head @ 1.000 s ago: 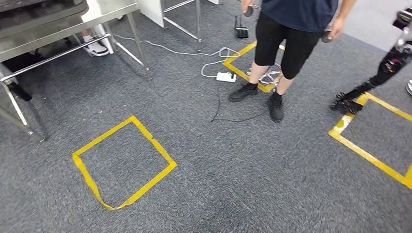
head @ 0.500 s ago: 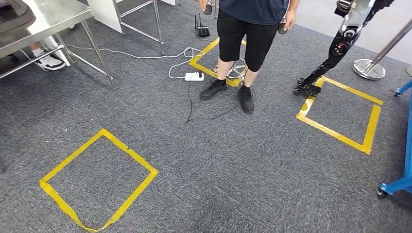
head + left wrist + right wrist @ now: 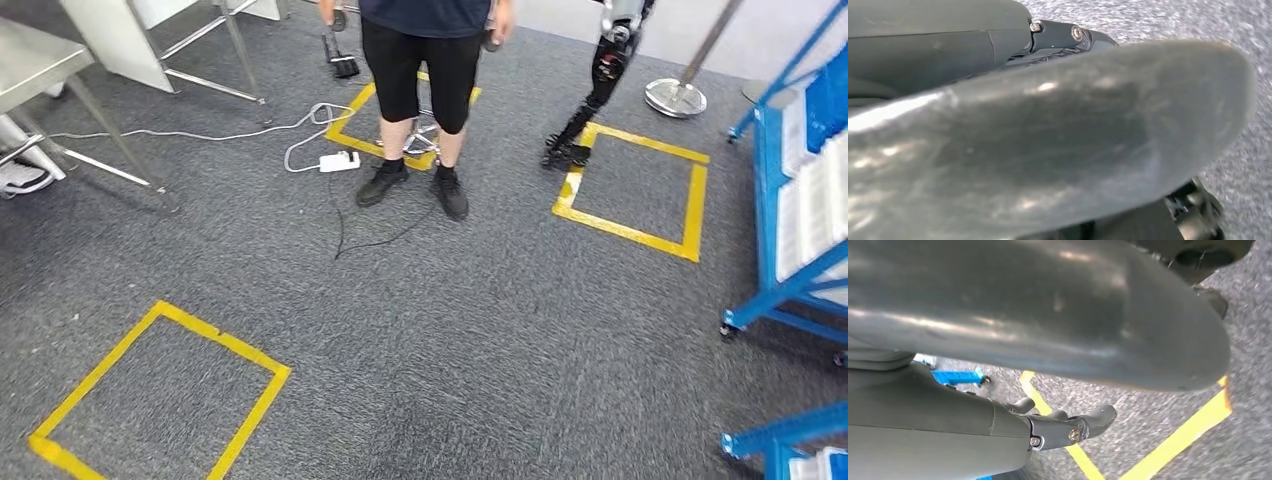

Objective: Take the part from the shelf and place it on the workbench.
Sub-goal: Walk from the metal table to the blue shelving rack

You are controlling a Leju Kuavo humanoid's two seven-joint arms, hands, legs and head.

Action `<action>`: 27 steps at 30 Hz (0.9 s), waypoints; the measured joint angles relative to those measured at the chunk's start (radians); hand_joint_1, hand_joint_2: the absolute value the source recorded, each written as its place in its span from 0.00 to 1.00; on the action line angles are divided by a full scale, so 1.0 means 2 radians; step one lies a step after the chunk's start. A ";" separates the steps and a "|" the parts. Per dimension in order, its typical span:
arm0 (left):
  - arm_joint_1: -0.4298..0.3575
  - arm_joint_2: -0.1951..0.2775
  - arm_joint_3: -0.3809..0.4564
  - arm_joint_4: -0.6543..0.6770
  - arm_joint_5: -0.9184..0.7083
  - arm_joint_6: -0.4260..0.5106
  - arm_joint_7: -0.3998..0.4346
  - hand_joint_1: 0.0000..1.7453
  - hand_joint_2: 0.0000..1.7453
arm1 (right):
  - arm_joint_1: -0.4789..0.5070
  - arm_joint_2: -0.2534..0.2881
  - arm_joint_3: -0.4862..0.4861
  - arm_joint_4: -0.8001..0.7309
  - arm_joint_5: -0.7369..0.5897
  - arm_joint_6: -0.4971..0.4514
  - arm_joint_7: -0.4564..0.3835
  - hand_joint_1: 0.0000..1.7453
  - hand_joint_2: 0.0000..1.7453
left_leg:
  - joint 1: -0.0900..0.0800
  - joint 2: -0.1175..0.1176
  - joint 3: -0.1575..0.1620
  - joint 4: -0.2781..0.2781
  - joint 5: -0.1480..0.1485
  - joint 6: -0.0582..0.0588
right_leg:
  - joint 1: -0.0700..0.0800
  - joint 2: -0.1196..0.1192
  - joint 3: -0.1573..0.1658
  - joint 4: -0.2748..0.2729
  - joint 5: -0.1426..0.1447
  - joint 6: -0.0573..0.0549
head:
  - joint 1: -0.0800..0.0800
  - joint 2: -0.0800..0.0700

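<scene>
A: Where does the head view look?
B: Forward and down, from high, at grey carpet.
A: The wrist views?
B: Close behind each hand, sharing that carpet; the right also shares yellow tape.

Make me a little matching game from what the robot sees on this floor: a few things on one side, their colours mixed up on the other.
Things:
1. shelf frame
2. taped square on the carpet
3. power strip
4. person's shoes

Colours:
A. white
B. black
C. blue
D. yellow

Pairs: 1-C, 2-D, 3-A, 4-B
</scene>
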 joint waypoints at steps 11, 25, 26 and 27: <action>0.002 0.001 0.000 0.002 0.000 0.001 0.000 0.00 0.00 | 0.001 0.002 -0.001 0.000 0.003 0.000 0.000 0.00 0.00 | 0.008 -0.079 -0.011 -0.005 0.017 0.000 | 0.001 0.073 0.001 0.008 -0.004 0.005 | -0.003 0.000; 0.000 0.001 0.000 0.002 0.001 0.002 -0.005 0.00 0.00 | 0.001 0.000 -0.001 0.000 0.008 0.000 0.001 0.00 0.00 | -0.005 -0.003 -0.005 -0.011 0.014 0.018 | 0.006 -0.014 -0.016 0.022 -0.012 0.018 | 0.001 0.000; 0.000 0.001 0.000 0.002 0.001 0.002 -0.005 0.00 0.00 | 0.000 0.000 -0.001 0.000 0.008 0.000 0.001 0.00 0.00 | -0.006 0.002 -0.003 -0.012 0.012 0.015 | 0.008 -0.020 -0.010 0.010 -0.009 0.014 | 0.000 0.000; 0.000 0.001 0.000 0.002 0.002 0.002 -0.006 0.00 0.00 | -0.001 0.000 -0.001 0.000 0.008 0.001 0.001 0.00 0.00 | -0.006 0.007 0.000 -0.013 0.011 0.012 | 0.010 -0.018 -0.011 0.009 -0.008 0.010 | 0.000 0.000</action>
